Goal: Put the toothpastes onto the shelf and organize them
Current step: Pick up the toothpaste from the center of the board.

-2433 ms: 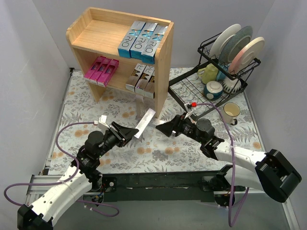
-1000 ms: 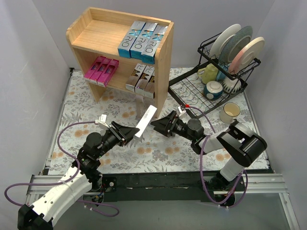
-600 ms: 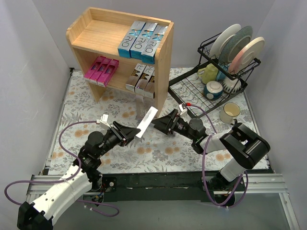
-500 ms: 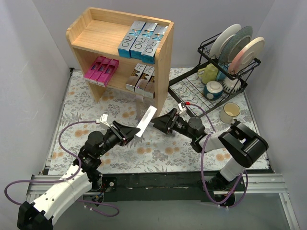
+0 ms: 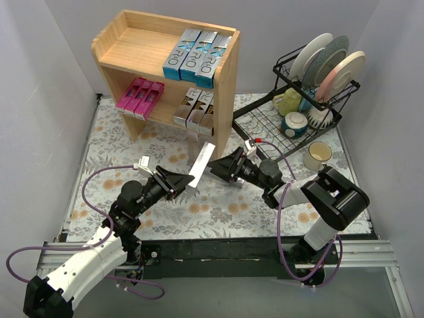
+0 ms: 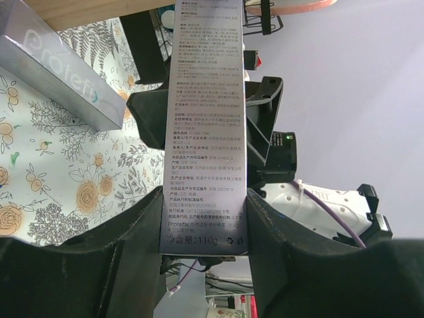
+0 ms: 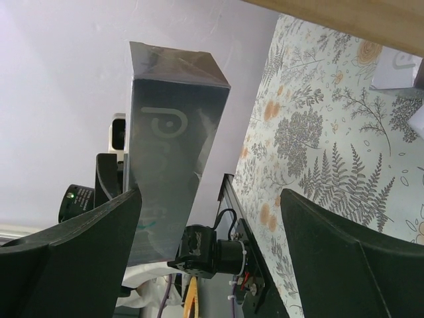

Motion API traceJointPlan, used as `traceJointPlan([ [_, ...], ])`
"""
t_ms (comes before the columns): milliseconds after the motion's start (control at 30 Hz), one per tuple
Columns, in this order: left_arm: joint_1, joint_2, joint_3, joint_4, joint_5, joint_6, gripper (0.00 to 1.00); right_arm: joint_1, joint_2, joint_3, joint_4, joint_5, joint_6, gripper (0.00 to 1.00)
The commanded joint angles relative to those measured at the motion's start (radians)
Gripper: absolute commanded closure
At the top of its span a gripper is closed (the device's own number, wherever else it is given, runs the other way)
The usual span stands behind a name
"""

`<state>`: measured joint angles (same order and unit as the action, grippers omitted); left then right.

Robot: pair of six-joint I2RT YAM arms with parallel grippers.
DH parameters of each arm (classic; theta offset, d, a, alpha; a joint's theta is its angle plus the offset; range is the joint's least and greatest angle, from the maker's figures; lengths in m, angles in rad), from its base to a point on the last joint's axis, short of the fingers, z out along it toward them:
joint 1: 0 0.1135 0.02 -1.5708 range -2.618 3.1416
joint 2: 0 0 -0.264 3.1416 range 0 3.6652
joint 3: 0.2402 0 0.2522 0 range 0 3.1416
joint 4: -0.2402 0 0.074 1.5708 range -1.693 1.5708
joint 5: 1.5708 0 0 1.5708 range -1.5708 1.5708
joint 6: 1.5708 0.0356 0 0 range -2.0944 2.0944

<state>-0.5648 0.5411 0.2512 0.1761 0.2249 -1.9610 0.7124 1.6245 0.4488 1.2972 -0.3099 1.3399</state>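
The left hand (image 5: 184, 180) is clenched on the lower end of a silver toothpaste box (image 5: 201, 163), held tilted above the floral tabletop (image 5: 119, 142) at 6 o'clock of the wooden shelf (image 5: 228, 86). At the box's 3 o'clock, the right hand (image 5: 215, 167) is spread wide, fingers (image 7: 73, 265) not closed on anything. A second box (image 6: 59, 73) lies flat by the shelf's foot.

Your toothpaste box (image 6: 205, 99) glossy silver card, your left hand (image 6: 205, 205) with matt black plastic fingers (image 6: 291, 265), shelf (image 5: 136, 46) pale smooth wood, dish rack (image 5: 244, 128) black coated wire, surface (image 5: 112, 142) matt floral-print cloth.
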Motion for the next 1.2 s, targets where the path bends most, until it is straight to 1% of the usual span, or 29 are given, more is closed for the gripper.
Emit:
traceJointPlan([
  [0,-0.004,-0.021,0.007,0.034,0.041,-0.012,0.66,-0.007,-0.057,0.007,0.593,0.003,0.002,0.06],
  [233,-0.006,-0.012,0.02,0.036,0.037,-0.003,0.67,-0.021,-0.087,0.004,0.588,0.005,0.004,0.06],
  [433,-0.006,0.016,0.033,0.085,0.086,0.014,0.67,-0.021,-0.051,0.033,0.591,0.009,0.015,0.06],
  [600,-0.006,0.045,0.036,0.12,0.125,0.016,0.67,-0.021,-0.022,0.07,0.593,-0.001,0.013,0.08],
  [700,-0.006,0.048,0.03,0.151,0.14,0.014,0.66,-0.021,-0.006,0.083,0.591,-0.006,0.021,0.13],
  [867,-0.006,0.063,0.026,0.186,0.16,0.016,0.67,-0.021,-0.011,0.07,0.591,-0.009,0.021,0.24],
  [900,-0.006,0.068,0.025,0.191,0.163,0.013,0.66,-0.021,-0.014,0.068,0.591,-0.011,0.021,0.25],
  [1000,-0.006,0.08,0.013,0.21,0.163,0.005,0.64,-0.021,-0.028,0.056,0.593,-0.017,0.018,0.32],
  [1033,-0.007,0.083,0.011,0.214,0.163,0.008,0.62,-0.021,-0.032,0.045,0.593,-0.017,0.016,0.37],
  [1100,-0.006,0.094,0.014,0.217,0.163,0.019,0.57,-0.024,-0.038,0.034,0.59,-0.017,0.016,0.43],
  [1133,-0.006,0.097,0.014,0.212,0.162,0.027,0.54,-0.025,-0.041,0.028,0.59,-0.018,0.016,0.49],
  [1167,-0.006,0.103,0.022,0.206,0.16,0.036,0.48,-0.027,-0.051,0.018,0.58,-0.017,0.016,0.51],
])
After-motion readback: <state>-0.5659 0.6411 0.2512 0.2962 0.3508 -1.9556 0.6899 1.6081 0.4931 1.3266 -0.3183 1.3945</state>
